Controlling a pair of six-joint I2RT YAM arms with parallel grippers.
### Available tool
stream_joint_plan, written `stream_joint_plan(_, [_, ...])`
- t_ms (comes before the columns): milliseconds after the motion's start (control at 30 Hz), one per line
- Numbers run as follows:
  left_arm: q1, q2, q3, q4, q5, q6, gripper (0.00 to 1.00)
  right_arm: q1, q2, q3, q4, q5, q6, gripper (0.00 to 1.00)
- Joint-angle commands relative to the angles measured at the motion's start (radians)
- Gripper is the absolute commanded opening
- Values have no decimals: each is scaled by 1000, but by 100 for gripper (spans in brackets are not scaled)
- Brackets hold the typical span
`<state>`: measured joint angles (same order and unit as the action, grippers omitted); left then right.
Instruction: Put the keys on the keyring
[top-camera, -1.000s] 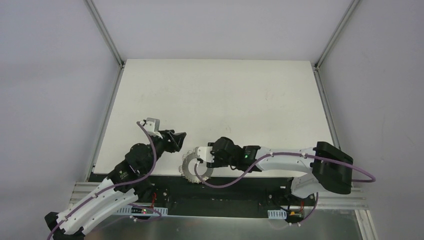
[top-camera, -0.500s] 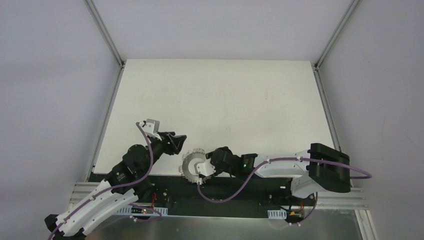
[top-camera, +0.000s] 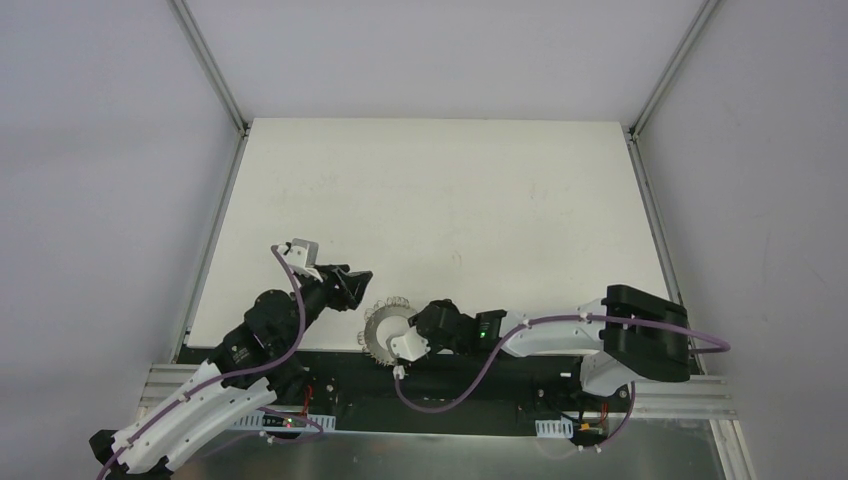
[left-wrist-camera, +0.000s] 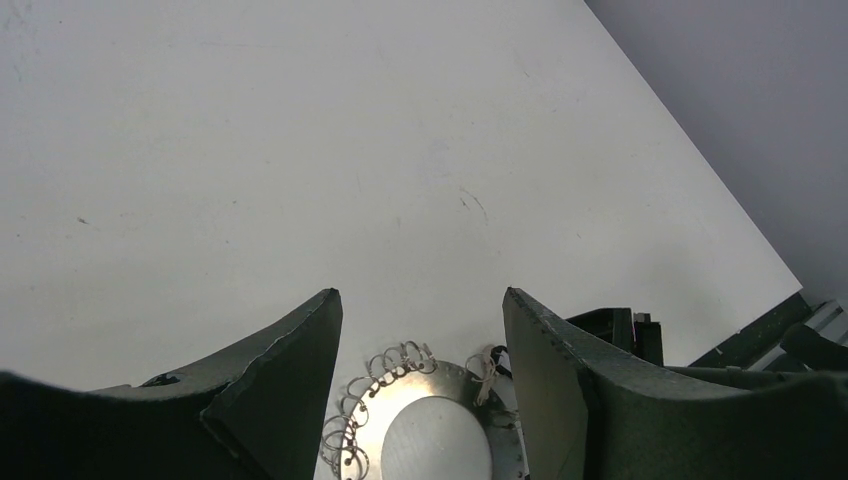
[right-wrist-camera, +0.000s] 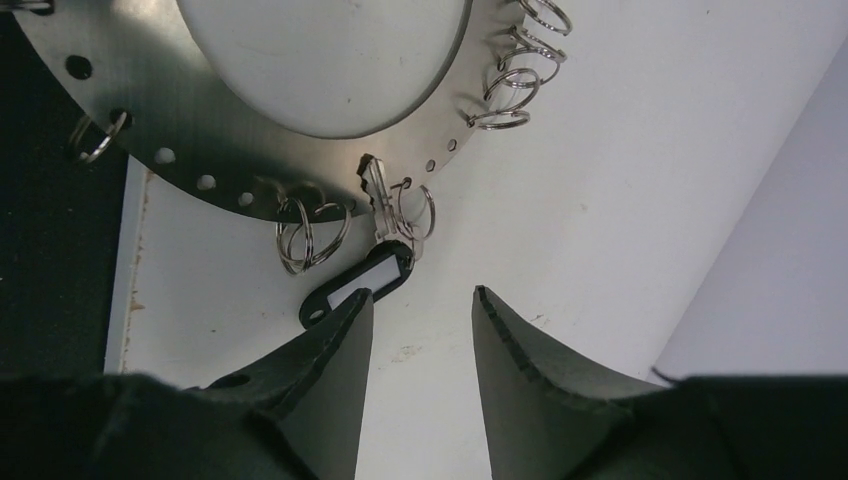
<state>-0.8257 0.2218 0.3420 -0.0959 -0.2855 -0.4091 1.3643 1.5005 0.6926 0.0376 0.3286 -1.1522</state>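
Right tool (right-wrist-camera: 422, 300) has slid toward the top view's lower edge; it is partly open and empty. Key (right-wrist-camera: 376, 200) with black tag (right-wrist-camera: 358, 285) lies at the keyring (right-wrist-camera: 130, 130) rim, lower centre, apparently looped on and released. Left tool (left-wrist-camera: 420, 300) is wide, empty and hovering.

Lab test cell: white table (top-camera: 440, 190), alu frame (top-camera: 209, 65), grey walls (top-camera: 100, 150).
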Motion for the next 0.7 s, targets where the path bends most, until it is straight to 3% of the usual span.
stream_joint_plan(0, [-6,-13,30,9,8,-19,60,5,29,51,3,0,-35,44])
stream_joint_plan(667, [-7,-40,28,-6,-13,-22,60,-1,114,106,-3,-32,-39,39])
